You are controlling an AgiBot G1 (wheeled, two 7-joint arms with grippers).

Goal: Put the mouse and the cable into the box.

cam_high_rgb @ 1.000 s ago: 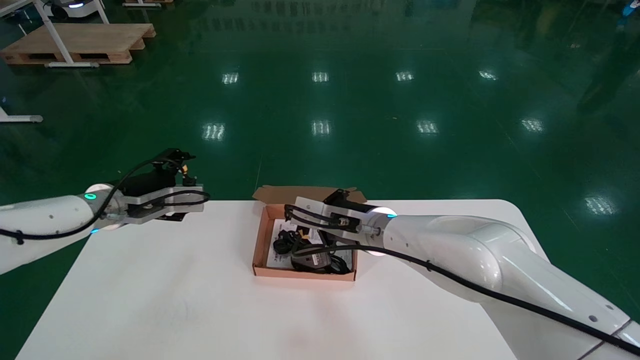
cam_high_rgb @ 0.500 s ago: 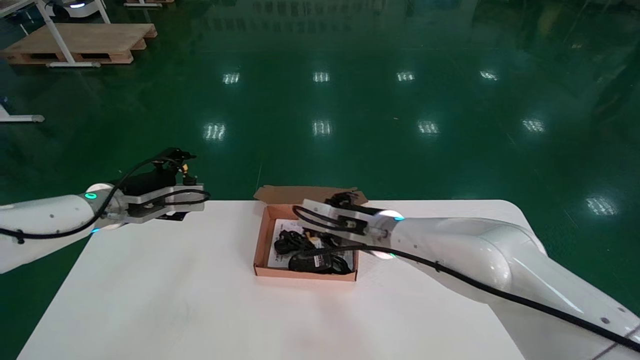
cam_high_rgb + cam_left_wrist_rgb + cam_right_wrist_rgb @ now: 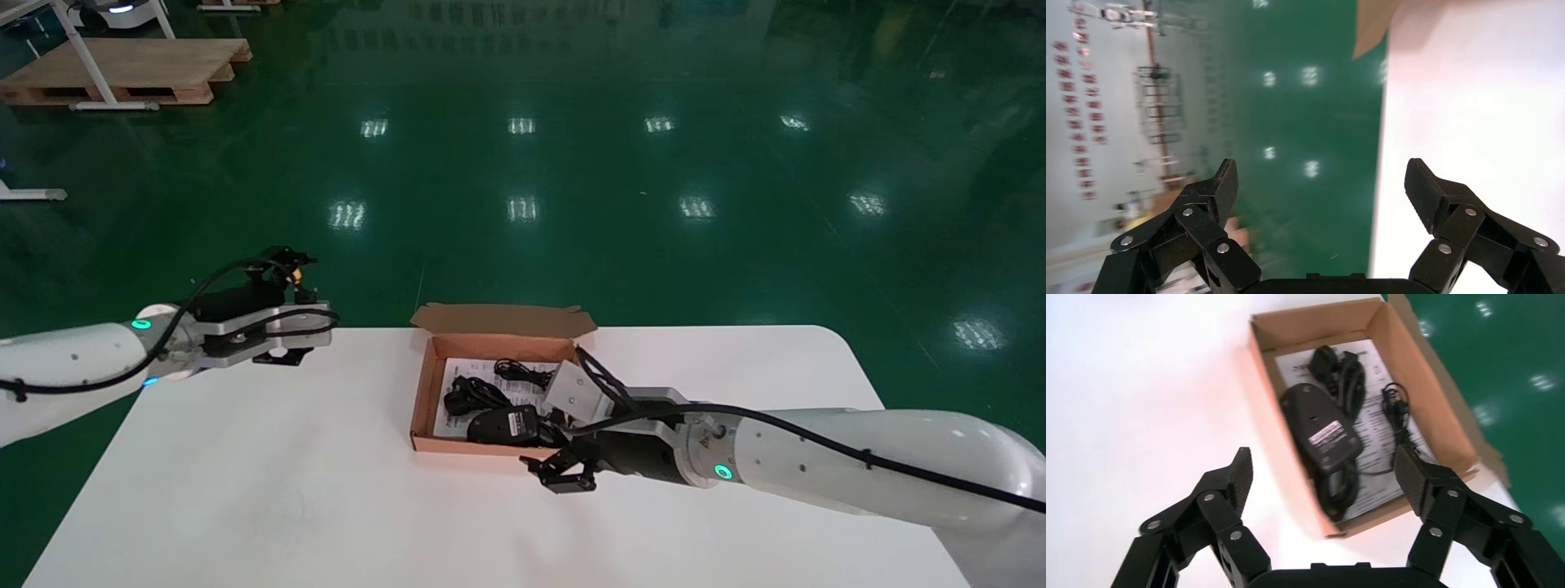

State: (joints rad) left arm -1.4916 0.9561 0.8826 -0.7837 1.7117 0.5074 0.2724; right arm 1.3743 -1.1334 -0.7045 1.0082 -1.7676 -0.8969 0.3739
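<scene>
Right gripper [image 3: 562,475] has left the box [image 3: 422,392]. A second ago it hung over the inside of the box; now it sits low over the white table [image 3: 286,474], just beside the near right corner of the box. Its fingers are spread apart with nothing between them. The right arm has swung with it and now reaches in across the table's right side.

Left gripper [image 3: 1321,170] has not moved from the far left edge of the table, and its fingers are also wide apart and empty.

The black mouse [image 3: 500,425] lies inside the box against the near wall, underside up with a pale label showing. The cable [image 3: 470,396] rests bundled just beyond it, on a printed sheet [image 3: 448,420] that lines the bottom. The lid flap [image 3: 498,318] stands open on the far side.
</scene>
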